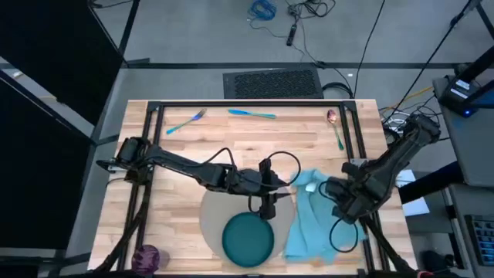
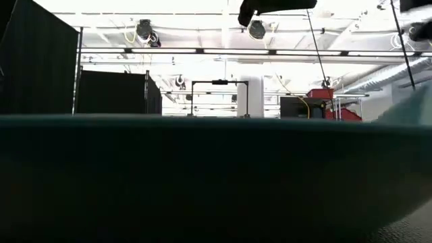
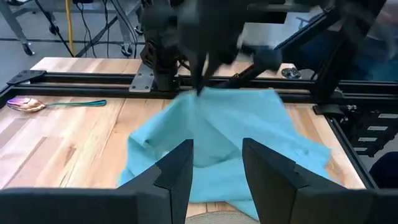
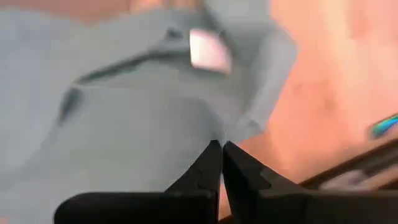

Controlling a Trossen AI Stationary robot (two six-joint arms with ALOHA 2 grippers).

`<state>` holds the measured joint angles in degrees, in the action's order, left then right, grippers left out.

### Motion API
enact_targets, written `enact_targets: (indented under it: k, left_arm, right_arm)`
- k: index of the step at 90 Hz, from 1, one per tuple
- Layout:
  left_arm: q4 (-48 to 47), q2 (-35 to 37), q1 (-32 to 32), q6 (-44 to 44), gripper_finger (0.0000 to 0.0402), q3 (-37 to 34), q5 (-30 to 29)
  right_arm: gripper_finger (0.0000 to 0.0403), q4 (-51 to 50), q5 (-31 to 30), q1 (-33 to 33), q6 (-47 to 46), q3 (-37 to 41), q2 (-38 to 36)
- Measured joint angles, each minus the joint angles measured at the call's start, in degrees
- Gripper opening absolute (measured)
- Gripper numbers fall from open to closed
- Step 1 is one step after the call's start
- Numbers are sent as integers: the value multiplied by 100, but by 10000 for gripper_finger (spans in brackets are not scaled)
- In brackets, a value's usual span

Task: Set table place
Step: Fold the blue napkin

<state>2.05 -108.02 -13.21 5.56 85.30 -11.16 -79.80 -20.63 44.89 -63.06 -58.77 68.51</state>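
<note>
While both arms meet over the desk (image 1: 177, 143), the napkin (image 1: 312, 216) lies crumpled just right of the plate (image 1: 248, 237).

Plate sits on the grey mat (image 1: 212, 212) at the near edge. Left end effector (image 1: 266, 202) hovers over the mat, fingers parted, holding nothing. Right end effector (image 4: 222, 155) has fingertips pressed together over the napkin; whether cloth is pinched, cannot tell. Purple cup (image 1: 147, 256) near-left corner; fork (image 1: 185, 121), knife (image 1: 252, 113), spoon (image 1: 335, 126) along the far edge.

Two dark, near-black jointed robot arms, the left arm (image 1: 185, 166) and the right arm (image 1: 394, 158), each trailing thin black looping cables. Each ends in a gripper with two matte black, angular, tapering fingers (image 3: 177, 171).
</note>
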Motion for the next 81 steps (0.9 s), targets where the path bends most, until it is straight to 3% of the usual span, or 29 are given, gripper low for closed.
enact_targets:
  k: [22,37,56,81]
  left_arm:
    - [176,-117,0,-8,123,0,47]
    - [824,-577,-33,-4,123,-2,815]
    - [1033,-1080,-44,-72,123,0,484]
    - [1503,-1431,-59,-2069,123,-1,120]
  right_arm:
    - [0,-143,-888,-337,978,-1331,-4]
    - [0,-409,-881,-800,1337,-1455,-2]
    - [0,-208,-592,-1087,1716,-1453,0]
    - [0,58,-314,-1122,1798,-1453,0]
